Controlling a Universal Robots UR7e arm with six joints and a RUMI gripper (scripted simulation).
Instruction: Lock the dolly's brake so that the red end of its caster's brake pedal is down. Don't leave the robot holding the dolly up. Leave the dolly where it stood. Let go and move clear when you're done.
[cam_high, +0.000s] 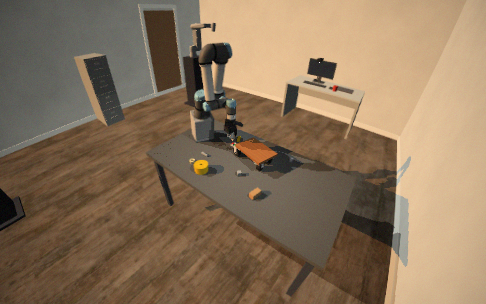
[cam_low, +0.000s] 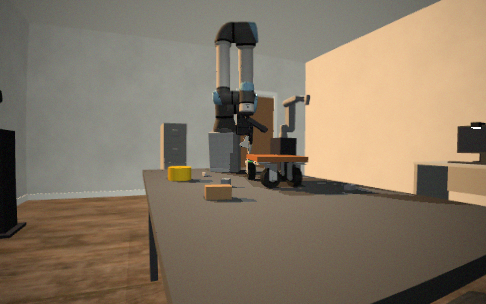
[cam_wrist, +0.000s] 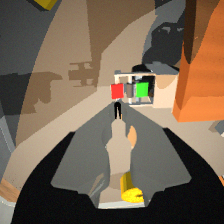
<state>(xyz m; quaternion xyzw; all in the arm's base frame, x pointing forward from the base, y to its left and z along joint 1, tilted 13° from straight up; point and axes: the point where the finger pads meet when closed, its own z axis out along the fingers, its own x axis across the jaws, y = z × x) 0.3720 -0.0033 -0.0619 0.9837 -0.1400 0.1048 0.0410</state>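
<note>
Pedal (cam_wrist: 130, 90) just below shut pincer (cam_wrist: 118, 111).

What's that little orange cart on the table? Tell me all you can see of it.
The dolly is a small flat cart with an orange, wood-like deck on dark wheels, standing level on the grey table near the arm's base. One corner caster carries a brake pedal, red at one end and green at the other. The shut gripper points at the red end.

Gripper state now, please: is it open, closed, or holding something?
Gripper: closed, holding nothing; its tip is just short of the red end of the brake pedal.
</note>
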